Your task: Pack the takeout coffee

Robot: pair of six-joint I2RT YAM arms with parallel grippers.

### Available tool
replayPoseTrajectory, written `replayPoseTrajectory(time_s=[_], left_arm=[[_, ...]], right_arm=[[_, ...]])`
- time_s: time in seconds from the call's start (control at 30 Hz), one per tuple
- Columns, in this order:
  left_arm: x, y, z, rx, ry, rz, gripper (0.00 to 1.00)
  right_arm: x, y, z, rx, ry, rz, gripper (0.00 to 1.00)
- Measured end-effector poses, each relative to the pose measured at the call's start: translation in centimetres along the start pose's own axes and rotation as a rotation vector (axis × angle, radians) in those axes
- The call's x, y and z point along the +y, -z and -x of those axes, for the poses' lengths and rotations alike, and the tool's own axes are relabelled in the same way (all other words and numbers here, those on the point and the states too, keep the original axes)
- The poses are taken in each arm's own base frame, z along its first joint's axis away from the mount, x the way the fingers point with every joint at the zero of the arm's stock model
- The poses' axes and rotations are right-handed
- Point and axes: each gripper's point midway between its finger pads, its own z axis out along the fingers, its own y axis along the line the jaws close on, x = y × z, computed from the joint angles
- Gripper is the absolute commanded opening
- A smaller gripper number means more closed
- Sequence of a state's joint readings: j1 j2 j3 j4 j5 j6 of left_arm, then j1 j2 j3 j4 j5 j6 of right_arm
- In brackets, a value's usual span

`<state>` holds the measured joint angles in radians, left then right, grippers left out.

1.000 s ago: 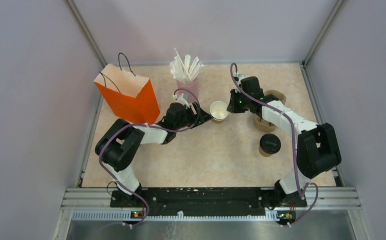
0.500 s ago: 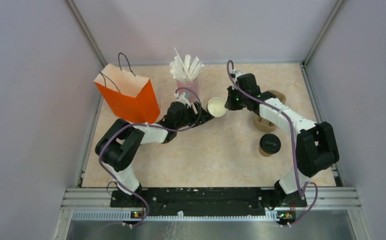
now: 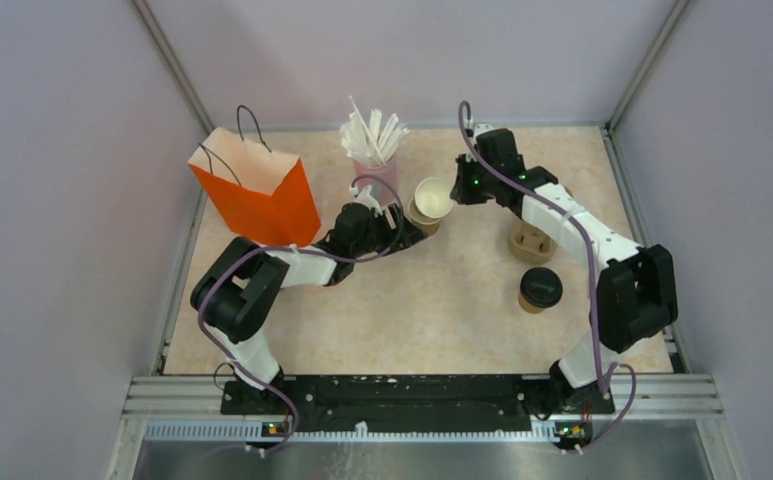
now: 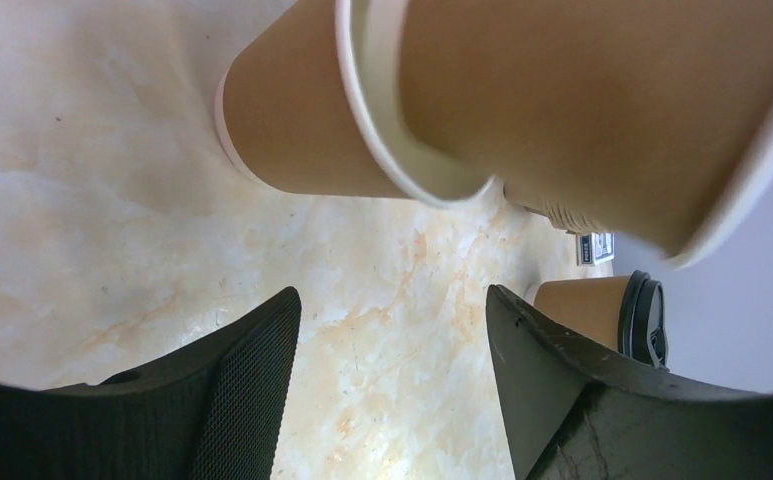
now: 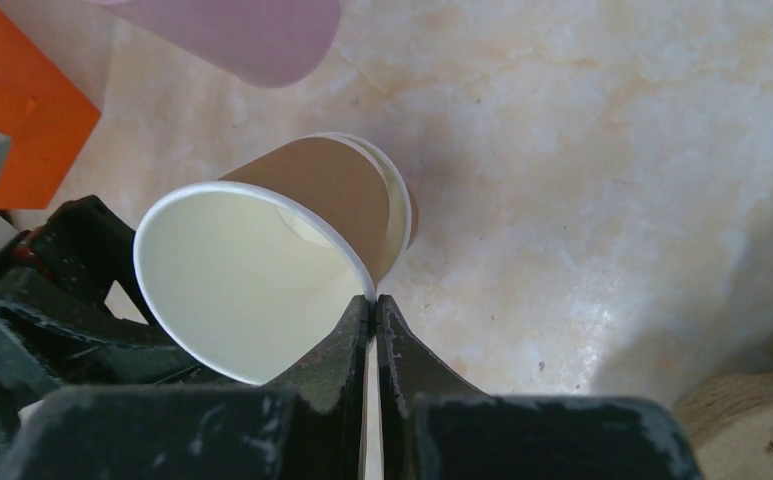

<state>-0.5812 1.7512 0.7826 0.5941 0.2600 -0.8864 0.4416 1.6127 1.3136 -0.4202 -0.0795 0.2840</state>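
While the right gripper (image 5: 374, 300) is pinched shut on the white rim of the upper cup (image 5: 247, 275), that lidless cup tilts partway out of the lower cup (image 5: 394, 205) nested beneath it, the pair just beside the pink straw cup (image 3: 376, 175) near the table's far middle. Spread apart and holding nothing, the left gripper (image 4: 392, 300) sits just below the stacked cups, its fingers (image 4: 252, 380) clear of both. A lidded cup (image 3: 539, 288) stands well apart on the right, near the pulp carrier (image 3: 532, 244).
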Motion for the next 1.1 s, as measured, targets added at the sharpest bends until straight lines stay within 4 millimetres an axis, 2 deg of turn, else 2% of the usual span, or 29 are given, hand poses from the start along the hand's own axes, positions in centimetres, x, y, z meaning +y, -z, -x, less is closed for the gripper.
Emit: replayPoseTrajectory(time_s=[0.17, 0.27, 0.37, 0.5, 0.7, 0.83, 0.93, 1.03, 1.1], left_arm=[[-0.3, 0.7, 0.2, 0.002, -0.024, 0.013, 0.76], [-1.4, 1.7, 1.0, -0.012, -0.050, 0.006, 0.77], [-3.0, 3.2, 2.0, -0.032, -0.093, -0.012, 0.79], [-5.2, 6.3, 3.6, -0.071, -0.187, -0.011, 0.81], [-7.7, 12.8, 6.1, -0.171, -0.293, 0.033, 0.91], [-7.1, 17.6, 7.8, -0.285, -0.296, 0.147, 0.99], [-5.6, 21.0, 8.9, -0.387, -0.277, 0.254, 0.99], [-2.4, 23.3, 9.7, -0.454, -0.262, 0.427, 0.99], [0.7, 24.2, 10.0, -0.461, -0.254, 0.576, 0.98]], right_arm=[[0.8, 1.7, 3.8, -0.068, 0.005, 0.010, 0.00], [1.2, 2.5, 5.0, -0.088, 0.015, 0.016, 0.00], [1.3, 3.2, 4.5, -0.064, 0.019, 0.024, 0.00], [1.9, 5.2, 3.1, -0.022, 0.029, 0.051, 0.00], [3.1, 9.6, -1.1, 0.007, 0.070, 0.066, 0.00], [5.3, 10.7, -5.3, 0.060, 0.127, 0.102, 0.00], [6.0, 10.1, -9.1, 0.134, 0.150, 0.112, 0.00], [5.9, 9.4, -12.4, 0.208, 0.161, 0.100, 0.00], [5.9, 9.1, -14.0, 0.243, 0.172, 0.093, 0.00]])
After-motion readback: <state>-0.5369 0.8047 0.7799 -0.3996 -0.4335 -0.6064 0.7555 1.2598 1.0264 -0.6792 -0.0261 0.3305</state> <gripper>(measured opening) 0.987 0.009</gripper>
